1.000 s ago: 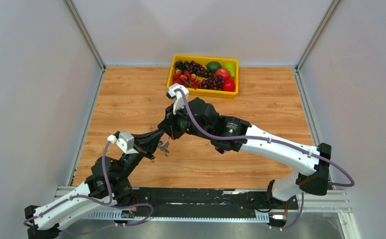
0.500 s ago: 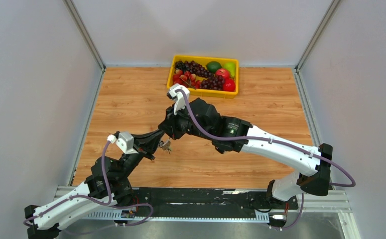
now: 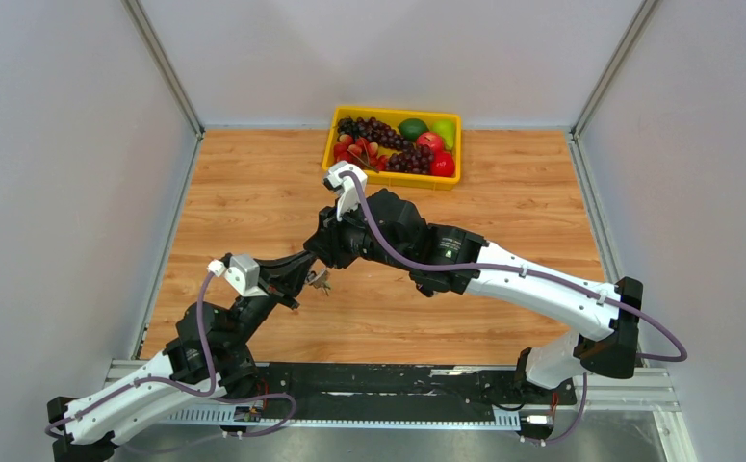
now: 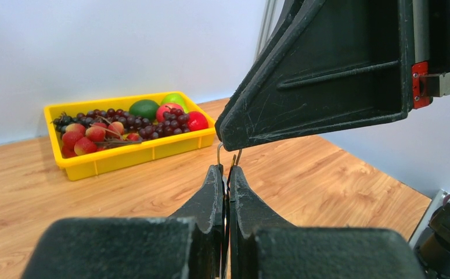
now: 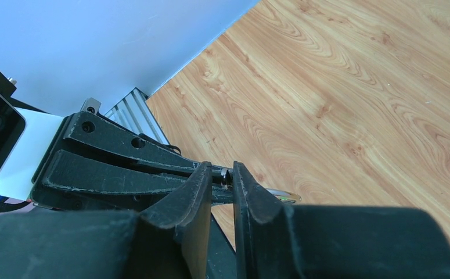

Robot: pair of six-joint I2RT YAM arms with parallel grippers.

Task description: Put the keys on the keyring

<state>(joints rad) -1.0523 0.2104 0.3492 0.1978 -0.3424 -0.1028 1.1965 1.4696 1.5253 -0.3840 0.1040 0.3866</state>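
My left gripper and right gripper meet tip to tip above the table's middle left. The left gripper is shut on the thin wire keyring, which sticks up past its tips. A small bunch of keys hangs there, too small to tell apart. The right gripper is nearly closed on a small metal piece, a key, right against the left gripper's fingers. A silver ring edge with a hint of green shows behind the right finger.
A yellow tray of fruit stands at the back of the wooden table; it also shows in the left wrist view. Grey walls close in both sides. The right gripper's finger hangs just above the left gripper's tips.
The hanging keys have shifted slightly up, toward the right gripper. Both arms have hardly moved.
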